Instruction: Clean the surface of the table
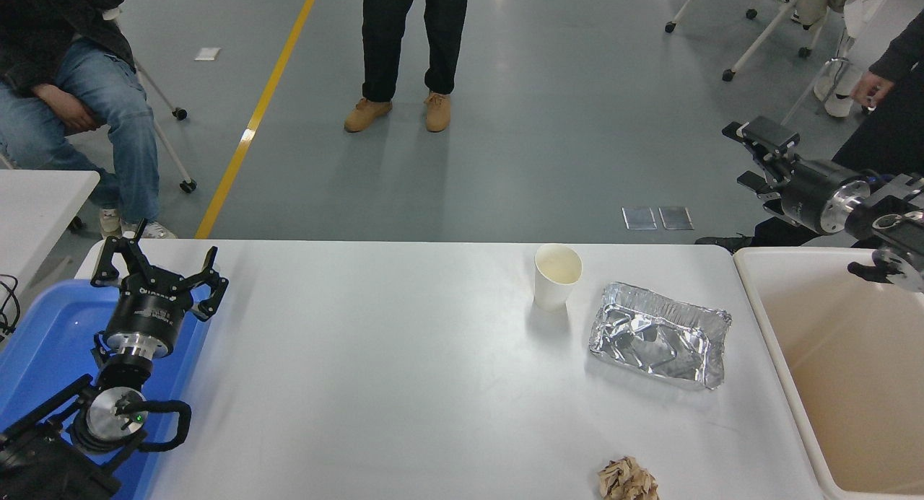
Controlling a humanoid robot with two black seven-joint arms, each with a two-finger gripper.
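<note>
We judge we are between pickups: right claw (754, 157) released, raised beyond the bin (794, 384); left claw (155, 269) released, parked. Next, reach the worktop (375, 370) ahead for the cup (556, 276).

White-grey bench (404, 384); cream paper cup (556, 275) at 1 o'clock, shiny silver foil tray (658, 334) beside it, brown crumpled paper (627, 480) at 5 o'clock; blue tray (43, 341) at 9 o'clock.
</note>
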